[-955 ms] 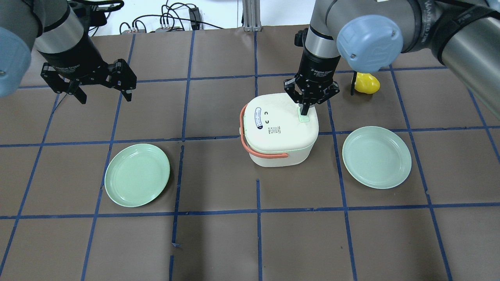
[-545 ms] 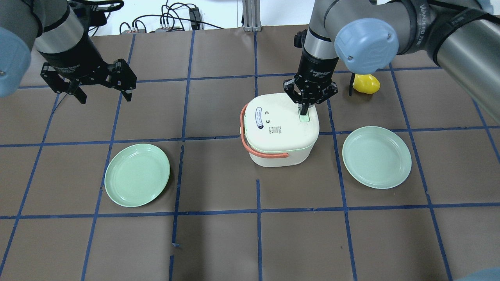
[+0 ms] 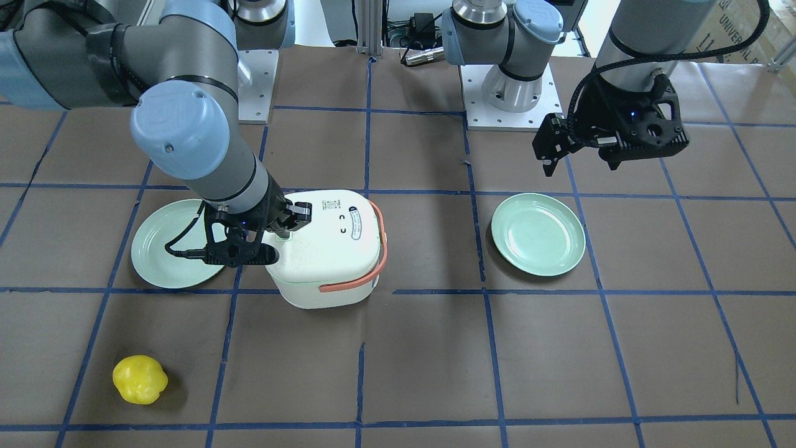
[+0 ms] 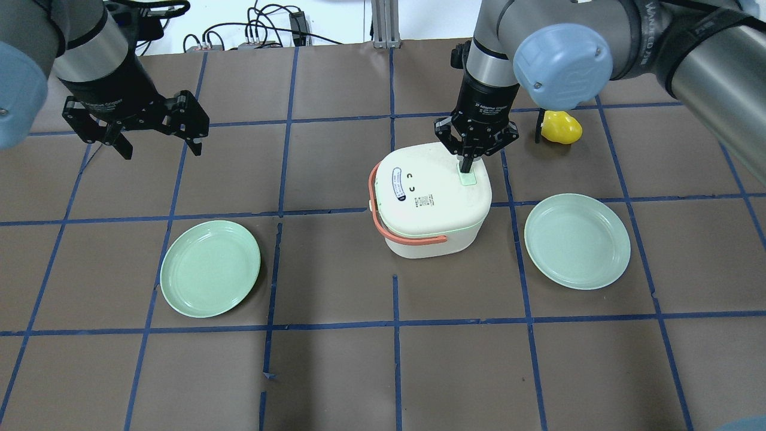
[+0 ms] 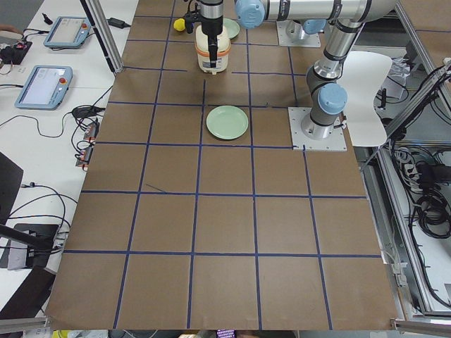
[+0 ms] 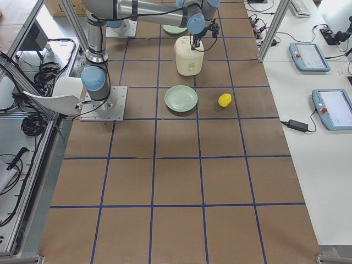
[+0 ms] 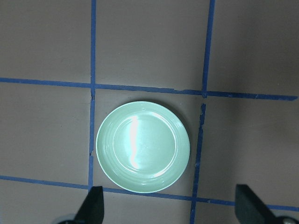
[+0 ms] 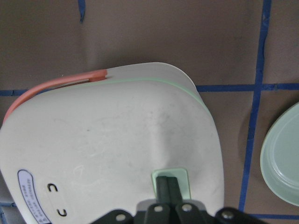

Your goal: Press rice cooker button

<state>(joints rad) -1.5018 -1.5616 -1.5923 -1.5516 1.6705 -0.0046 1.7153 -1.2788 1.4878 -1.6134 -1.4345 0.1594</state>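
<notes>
The right gripper [image 4: 466, 164], pinched tight, pokes the green button [image 4: 468, 179] on the white rice cooker [image 4: 428, 203]. The left gripper [image 4: 161, 151] hangs wide apart near the table's far edge.

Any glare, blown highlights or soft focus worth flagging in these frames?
Left wrist view: a white glare streak runs down the plate, otherwise sharp. Front-facing view: the rice cooker lid is bright but not washed out. Right wrist view: the right end effector at the bottom edge looks slightly soft, close to the lens. Overhead view: crisp, no glare on the rice cooker.
</notes>
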